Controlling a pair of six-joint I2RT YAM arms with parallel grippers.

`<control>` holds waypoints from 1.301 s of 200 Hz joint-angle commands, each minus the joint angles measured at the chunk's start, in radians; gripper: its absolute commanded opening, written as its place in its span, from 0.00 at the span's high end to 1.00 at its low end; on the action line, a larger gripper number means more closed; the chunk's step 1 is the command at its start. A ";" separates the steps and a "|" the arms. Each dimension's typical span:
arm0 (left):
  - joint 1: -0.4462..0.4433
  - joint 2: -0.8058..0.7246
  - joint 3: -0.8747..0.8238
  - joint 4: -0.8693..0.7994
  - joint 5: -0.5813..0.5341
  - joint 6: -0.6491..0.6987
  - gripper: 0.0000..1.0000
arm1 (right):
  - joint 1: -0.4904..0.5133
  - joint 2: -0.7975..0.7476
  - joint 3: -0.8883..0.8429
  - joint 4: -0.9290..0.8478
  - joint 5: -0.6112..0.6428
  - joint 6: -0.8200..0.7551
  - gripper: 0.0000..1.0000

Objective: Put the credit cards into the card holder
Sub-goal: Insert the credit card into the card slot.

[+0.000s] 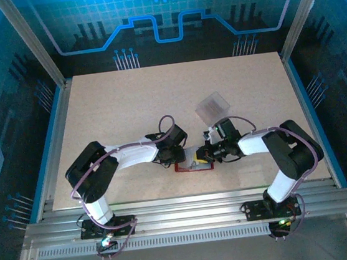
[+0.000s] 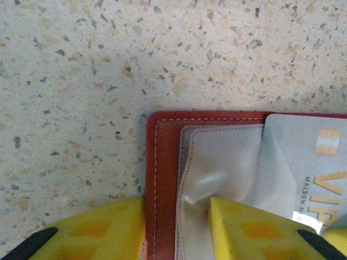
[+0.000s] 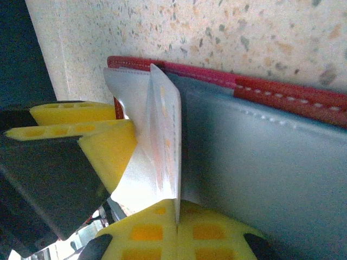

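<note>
One credit card in sight, the gripped card (image 3: pixel 165 135), pinched on edge between the closed yellow fingers (image 3: pixel 146 233) of the right end effector (image 3: pixel 178 216); pale grey, gold "VIP" lettering legible from the left wrist. Far end of it up against the card holder (image 3: pixel 282 92), among the greyish leaves of the clear pocket (image 2: pixel 222 157); inside the pocket or only lying over it, cannot tell. A clear plastic box or tray on the desk (image 1: pixel 126 104), turned at an angle, well apart from the card holder and farther back, just behind the wrist of the right arm (image 1: pixel 256 140).

Card holder open and flat on the desk, near the front edge, about midway across, between the left arm (image 1: pixel 132 153) and the right arm. Dark red border with pale stitching.

Left end effector (image 2: pixel 176 216): jaws part-way apart, straddling the card holder's edge at the left of the left wrist view. Outer finger (image 2: pixel 92 230) down beside the red border, touching it or nearly so; inner finger (image 2: pixel 255 233) down on the clear pocket, film creased and puckered right beside it. Clamping that edge or merely pressing on it, cannot tell.

From above, both end effectors low and close together over the card holder, left arm reaching in from the left, right arm from the right, tips nearly meeting. Small yellow corner of a right finger at the lower right of the left wrist view, just beside the gripped card.
</note>
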 commanded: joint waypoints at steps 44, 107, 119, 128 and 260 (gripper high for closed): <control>-0.009 0.054 -0.064 0.018 0.053 -0.012 0.62 | 0.026 -0.006 -0.038 -0.096 0.036 0.011 1.00; -0.010 0.039 -0.065 0.028 0.067 -0.005 0.62 | 0.031 0.004 -0.017 -0.128 0.043 -0.001 1.00; -0.009 0.019 -0.065 0.025 0.075 -0.006 0.62 | 0.031 0.010 -0.008 -0.143 0.046 -0.010 1.00; -0.008 -0.003 -0.064 0.017 0.074 -0.006 0.61 | 0.031 0.011 -0.004 -0.151 0.055 -0.013 1.00; -0.002 -0.021 -0.040 0.017 0.096 0.001 0.99 | 0.038 0.014 0.033 -0.205 0.084 -0.033 1.00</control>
